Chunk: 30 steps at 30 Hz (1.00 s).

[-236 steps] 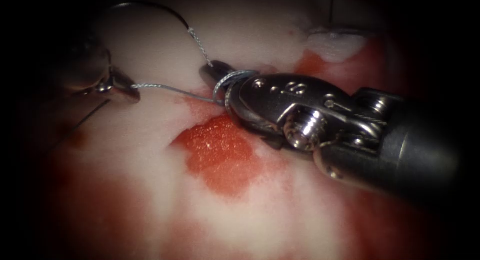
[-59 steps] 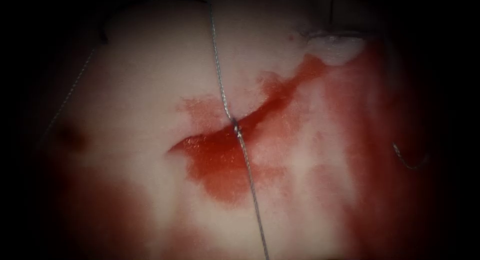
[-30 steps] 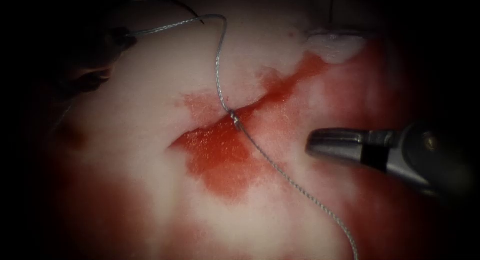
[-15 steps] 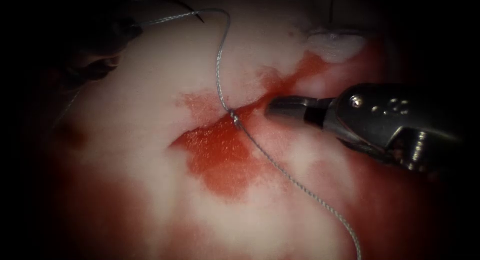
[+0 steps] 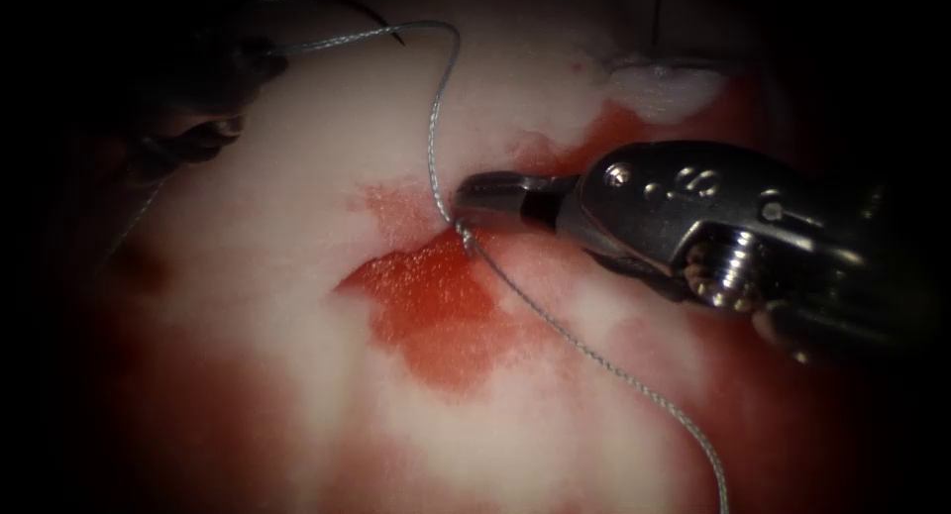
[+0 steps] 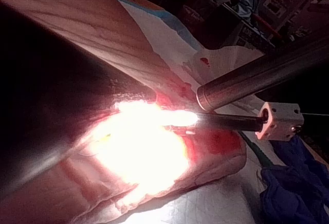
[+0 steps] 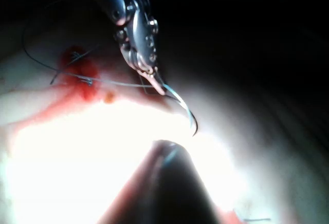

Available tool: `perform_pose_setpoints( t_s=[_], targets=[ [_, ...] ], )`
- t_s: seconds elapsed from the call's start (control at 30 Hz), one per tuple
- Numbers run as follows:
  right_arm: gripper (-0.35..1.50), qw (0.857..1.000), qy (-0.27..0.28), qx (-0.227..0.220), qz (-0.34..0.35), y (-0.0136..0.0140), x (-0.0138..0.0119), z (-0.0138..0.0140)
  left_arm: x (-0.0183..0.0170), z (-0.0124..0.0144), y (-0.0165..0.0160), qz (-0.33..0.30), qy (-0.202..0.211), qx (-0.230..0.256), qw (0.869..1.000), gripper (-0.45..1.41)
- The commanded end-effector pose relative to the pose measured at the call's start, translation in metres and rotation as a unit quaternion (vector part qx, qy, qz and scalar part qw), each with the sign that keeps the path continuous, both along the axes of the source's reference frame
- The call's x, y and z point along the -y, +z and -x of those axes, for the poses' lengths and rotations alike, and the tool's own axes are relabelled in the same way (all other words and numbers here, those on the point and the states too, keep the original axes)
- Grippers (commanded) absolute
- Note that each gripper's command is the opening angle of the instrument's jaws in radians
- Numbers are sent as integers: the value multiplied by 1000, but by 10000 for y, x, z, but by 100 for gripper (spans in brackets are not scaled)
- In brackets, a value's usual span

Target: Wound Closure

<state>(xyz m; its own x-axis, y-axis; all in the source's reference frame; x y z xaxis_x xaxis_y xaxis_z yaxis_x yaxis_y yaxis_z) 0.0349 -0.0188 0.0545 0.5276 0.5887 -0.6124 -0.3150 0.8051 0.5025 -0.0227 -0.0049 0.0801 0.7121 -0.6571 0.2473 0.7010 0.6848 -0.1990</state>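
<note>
The tissue [image 5: 327,148] has its cut wet with red fluid [image 5: 436,311]. A knot [image 5: 462,233] sits on the cut. From it the thread [image 5: 433,128] rises, arcs left and ends in my left tool [image 5: 260,58], whose jaws are shut on it [image 7: 154,82]. The other strand [image 5: 594,360] trails slack toward the lower right. The curved needle [image 5: 342,4] lies free on the tissue by the left tool, its point out of the tissue [image 7: 194,130]. My right tool [image 5: 474,191] comes in from the right, shut and holding nothing, its tip beside the thread just above the knot.
A pale raised flap of tissue [image 5: 659,83] sits at the far end of the cut, with a dark thread end [image 5: 656,14] above it. Red fluid stains the tissue [image 5: 753,395] right of the cut and below it.
The right tool has come in from the right up to the thread above the knot. The thread still hangs slack. The left tool keeps its hold.
</note>
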Motion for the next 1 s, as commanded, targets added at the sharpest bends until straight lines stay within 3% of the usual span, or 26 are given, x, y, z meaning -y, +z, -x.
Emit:
perform_pose_setpoints(
  t_s=[0.03, 0.47, 0.6, 0.8, 1.0],
  targets=[
    [-35, 1000, -13, 5, 2, 1, -5, -8, -11, 6, -3, 3, -1, 2, 1000, -45],
    [-35, 999, -45, 9, -21, 7, 10, -1, -10, 5, -4, 4, -1, 2, 1000, -45],
    [-35, 995, -83, 23, -45, 11, 26, -2, -10, 4, -4, 3, 0, 2, 1000, -45],
    [-35, 984, -158, -6, -81, 29, 45, -5, -10, 3, -4, 3, 0, 2, 1000, -45],
    [-35, 990, -134, 10, -39, 29, 39, -12, -10, 4, -4, 3, 0, 2, 1000, -45]
  ],
)
